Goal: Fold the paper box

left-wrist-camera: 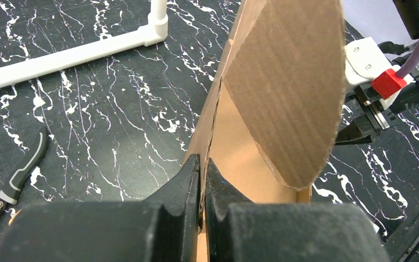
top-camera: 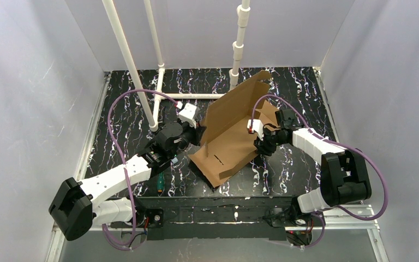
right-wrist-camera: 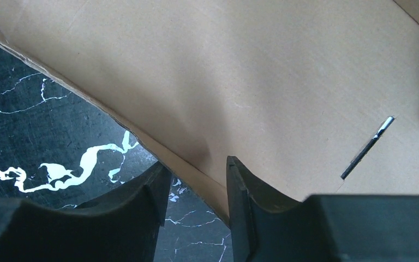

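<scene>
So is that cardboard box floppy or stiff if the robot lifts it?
Probably fairly stiff: a tall panel of the paper box stands up with the left gripper pinching one wall. It likely bends easily at the creases, where the sides fold up. Being thin and tall, it may tip if pushed.

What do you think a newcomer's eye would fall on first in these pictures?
The brown paper box stands out at once: it sits half raised in the middle of the dark marbled table, with one panel tilted up toward the back. The left gripper is shut on the box's left edge, while the right gripper straddles its right edge with jaws open.
</scene>
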### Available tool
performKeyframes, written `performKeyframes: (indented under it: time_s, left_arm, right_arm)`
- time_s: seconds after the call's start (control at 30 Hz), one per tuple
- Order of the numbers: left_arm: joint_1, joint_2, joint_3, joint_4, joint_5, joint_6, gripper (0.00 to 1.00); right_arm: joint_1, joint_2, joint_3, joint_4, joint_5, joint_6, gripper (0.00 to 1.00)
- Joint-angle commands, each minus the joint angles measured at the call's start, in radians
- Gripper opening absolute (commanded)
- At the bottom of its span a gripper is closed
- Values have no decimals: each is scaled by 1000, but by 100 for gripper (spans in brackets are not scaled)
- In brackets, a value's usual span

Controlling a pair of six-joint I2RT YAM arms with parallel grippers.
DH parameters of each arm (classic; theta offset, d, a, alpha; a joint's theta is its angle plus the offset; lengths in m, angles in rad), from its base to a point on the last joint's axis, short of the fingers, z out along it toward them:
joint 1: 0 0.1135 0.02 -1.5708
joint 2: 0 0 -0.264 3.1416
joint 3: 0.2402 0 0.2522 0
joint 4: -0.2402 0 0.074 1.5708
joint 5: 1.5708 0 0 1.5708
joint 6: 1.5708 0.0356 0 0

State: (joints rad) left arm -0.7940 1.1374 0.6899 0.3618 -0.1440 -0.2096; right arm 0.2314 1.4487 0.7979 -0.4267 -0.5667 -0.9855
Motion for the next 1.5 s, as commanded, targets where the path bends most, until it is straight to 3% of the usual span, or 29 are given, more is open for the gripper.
performKeyframes:
  time_s: [0.0, 0.2, 0.5, 0.83, 0.97, 1.47]
  left_arm:
    - [-1, -18, 28, 16, 7, -3, 0]
    - [4, -29, 25, 15, 4, 4, 0]
    - [14, -22, 35, 15, 9, 12, 0]
    - [18, 7, 64, 14, 61, 10, 0]
    - [18, 18, 69, 13, 87, 8, 0]
    - [18, -6, 31, 8, 81, -10, 0]
  right_arm:
    - [5, -20, 16, 22, -28, 47, 50]
    - [4, -35, 5, 12, -34, 38, 51]
    - [5, -40, 23, -195, -92, -178, 37]
    - [6, -88, 17, -283, -91, -223, 27]
    - [12, -78, 14, -294, -79, -231, 28]
    - [18, -85, -5, -264, -3, -189, 45]
